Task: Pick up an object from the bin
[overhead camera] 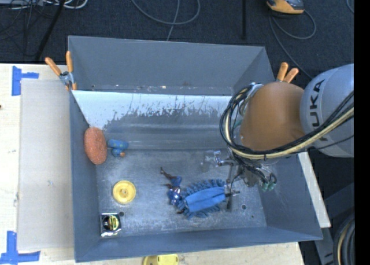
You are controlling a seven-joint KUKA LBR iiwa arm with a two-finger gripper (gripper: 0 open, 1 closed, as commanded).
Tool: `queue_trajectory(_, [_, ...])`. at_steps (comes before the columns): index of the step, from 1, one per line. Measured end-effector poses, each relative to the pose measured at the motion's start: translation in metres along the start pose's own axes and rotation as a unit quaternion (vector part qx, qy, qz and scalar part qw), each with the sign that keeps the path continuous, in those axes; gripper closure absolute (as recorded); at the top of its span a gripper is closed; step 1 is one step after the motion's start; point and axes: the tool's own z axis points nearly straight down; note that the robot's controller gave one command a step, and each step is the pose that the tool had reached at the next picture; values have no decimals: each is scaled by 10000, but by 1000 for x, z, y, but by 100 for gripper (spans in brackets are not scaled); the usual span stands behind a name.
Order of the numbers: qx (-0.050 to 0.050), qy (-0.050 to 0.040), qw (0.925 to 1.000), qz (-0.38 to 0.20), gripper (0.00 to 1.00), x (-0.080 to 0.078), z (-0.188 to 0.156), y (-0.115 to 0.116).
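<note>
You're sitting at the grasp step: the claw (231, 190) is hanging at the right end of the blue bristly brush (201, 199) near the bin's (167, 73) front wall, its opening and hold unreadable, so I'm judging you'll be needing confirmed closure before lifting.

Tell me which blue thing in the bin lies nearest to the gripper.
The large bristly blue thing, right beside the gripper. The small dark-blue piece lies just left of it, and the pale blue one far left by the orange oval.
</note>
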Motion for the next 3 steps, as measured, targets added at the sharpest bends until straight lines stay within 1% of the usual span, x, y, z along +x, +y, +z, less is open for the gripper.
queue_trajectory(1, [0,-6,10000,-99,0,-2,73,13])
queue_trajectory(2, [0,0,9996,-277,100,-3,82,18])
queue_trajectory(3, [-2,3,9995,-305,100,-3,81,18])
